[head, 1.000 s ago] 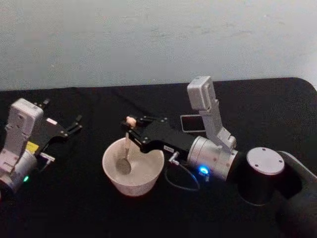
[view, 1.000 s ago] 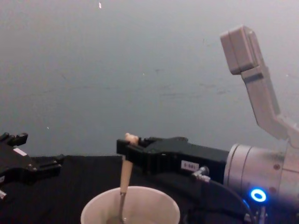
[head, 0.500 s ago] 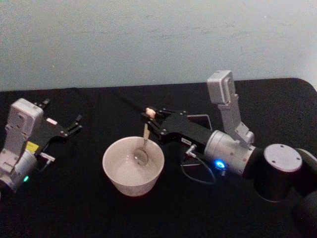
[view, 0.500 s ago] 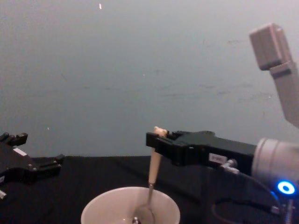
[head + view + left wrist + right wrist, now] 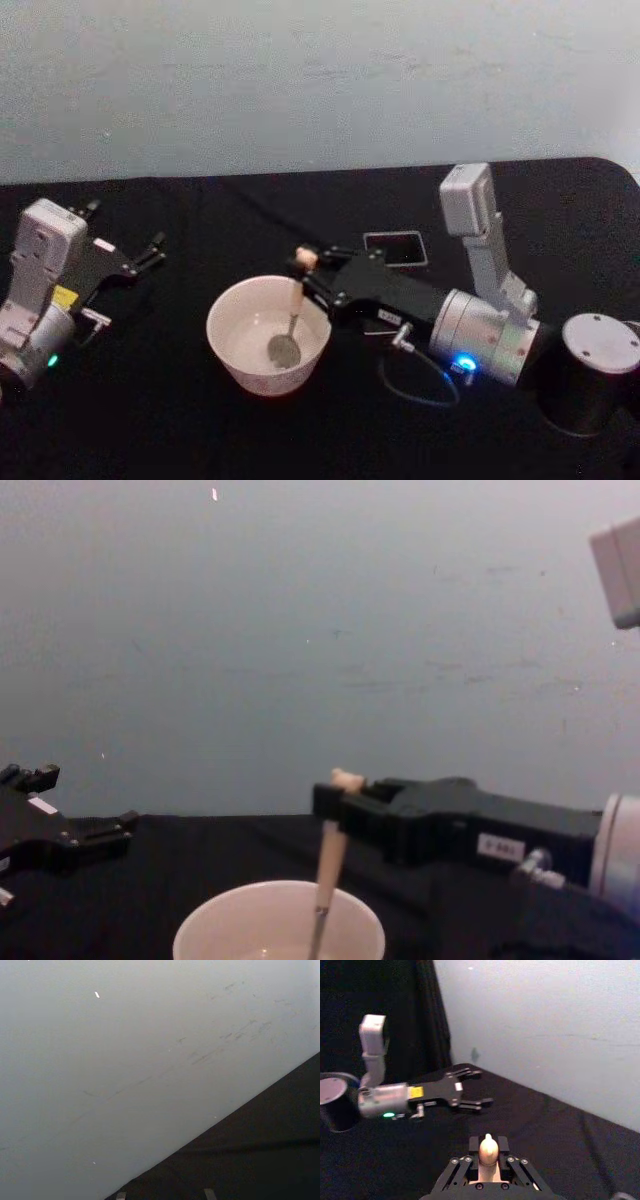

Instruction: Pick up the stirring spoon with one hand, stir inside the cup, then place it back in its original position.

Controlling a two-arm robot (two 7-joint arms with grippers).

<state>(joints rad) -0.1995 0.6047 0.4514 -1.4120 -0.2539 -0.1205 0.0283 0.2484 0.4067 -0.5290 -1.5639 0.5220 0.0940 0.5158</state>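
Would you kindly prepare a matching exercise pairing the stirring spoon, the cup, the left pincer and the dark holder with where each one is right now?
Things:
1. stirring spoon
2. cup
3. left pincer
4. dark holder

Places or states:
a. open, holding nothing, well to the left of the cup
b. on the black table, just beyond the right arm
c. handle clamped in the right pincer, bowl down inside the cup
d. mid-table, below the right pincer

Pairs: 1-c, 2-d, 3-a, 4-b.
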